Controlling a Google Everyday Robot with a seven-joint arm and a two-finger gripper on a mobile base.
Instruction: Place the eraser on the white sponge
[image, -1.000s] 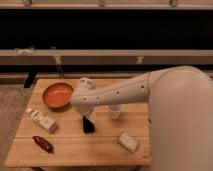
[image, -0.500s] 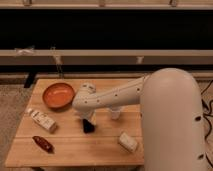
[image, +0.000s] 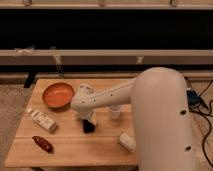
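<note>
The eraser (image: 88, 126) is a small black bar on the wooden table (image: 100, 150), just left of the middle. My gripper (image: 86, 119) comes in from the right and sits directly over the eraser, covering its top end. The white sponge (image: 127, 142) is an off-white block lying near the table's front edge, right of the eraser and apart from it. My big white arm (image: 160, 115) takes up much of the right side of the view and hides the table's right end.
An orange bowl (image: 58, 95) stands at the back left. A white cup (image: 115, 113) stands just right of the gripper. A white printed carton (image: 41, 120) lies at the left, with a dark red pepper-shaped object (image: 43, 144) in front of it.
The arm's bulky upper part has swung and now covers less of the right side. The gripper has stayed over the eraser, which has not visibly moved.
</note>
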